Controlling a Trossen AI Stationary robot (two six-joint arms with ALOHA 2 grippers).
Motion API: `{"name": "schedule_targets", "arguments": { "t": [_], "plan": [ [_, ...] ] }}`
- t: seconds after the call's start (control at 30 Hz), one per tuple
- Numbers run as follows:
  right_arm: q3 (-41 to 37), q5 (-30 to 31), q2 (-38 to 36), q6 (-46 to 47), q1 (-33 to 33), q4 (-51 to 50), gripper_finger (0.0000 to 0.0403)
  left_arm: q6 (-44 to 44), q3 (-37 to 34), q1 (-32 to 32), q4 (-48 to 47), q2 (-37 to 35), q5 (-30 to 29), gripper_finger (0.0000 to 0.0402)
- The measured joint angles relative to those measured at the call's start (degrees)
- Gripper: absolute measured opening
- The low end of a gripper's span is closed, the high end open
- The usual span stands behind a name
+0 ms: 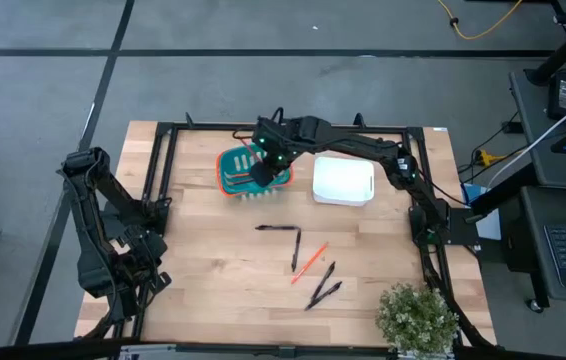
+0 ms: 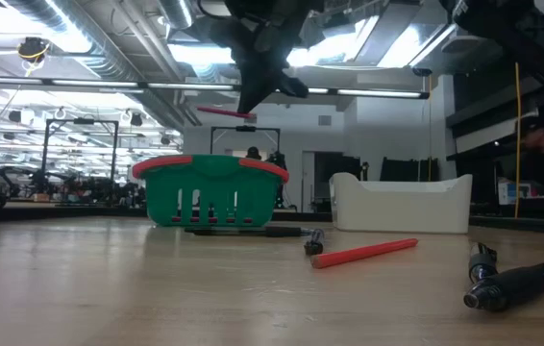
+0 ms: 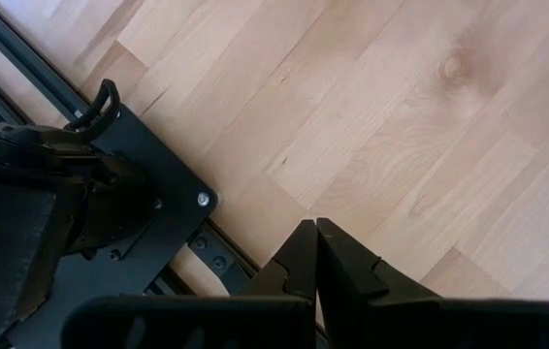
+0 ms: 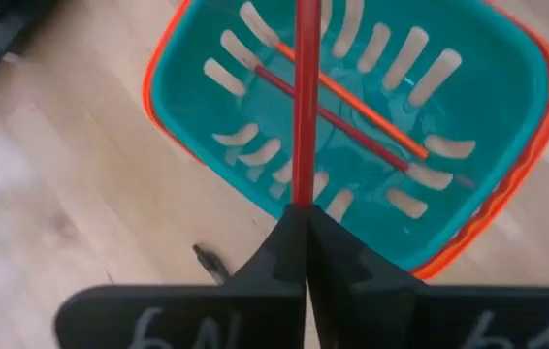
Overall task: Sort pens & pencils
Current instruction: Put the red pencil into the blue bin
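My right gripper (image 1: 261, 172) hangs over the teal, orange-rimmed basket (image 1: 235, 176), shut on a red-orange pencil (image 4: 304, 107). Two other pencils lie flat on the basket's floor. One more pencil (image 1: 310, 262) lies on the table's near middle among several black pens (image 1: 278, 228) (image 1: 296, 250) (image 1: 325, 290). In the low view the held pencil (image 2: 226, 112) shows above the basket (image 2: 210, 192). My left gripper (image 3: 315, 233) is shut and holds nothing, parked over bare wood at the table's left edge. My right gripper pinches the pencil by one end (image 4: 300, 194) between its two fingers, which slant down from above. The pencil sticks out sideways from the fingertips, nearly level. It is lifted clear, its free end (image 4: 306, 15) over the basket's inside.
A white bin (image 1: 343, 182) stands just right of the basket. A small potted plant (image 1: 418, 318) sits at the near right corner. A black frame (image 1: 163, 160) runs along the table's edges. Bare wood lies at the near left.
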Motion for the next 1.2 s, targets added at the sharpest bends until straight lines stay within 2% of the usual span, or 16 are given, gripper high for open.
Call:
{"name": "schedule_targets", "arguments": {
  "t": [0.53, 1.2],
  "plan": [
    [0.0, -0.1, 7.1, -7.2, -1.7, 3.8, 0.0001, 1.1, 0.0, 1.8, 0.1, 0.0, 0.0, 0.0000],
    [0.0, 3.7, 7.0, -16.7, -1.3, 0.4, 0.0001, 2.6, 0.0, 3.5, -0.3, 0.0, 0.0, 0.0000]
  ]
}}
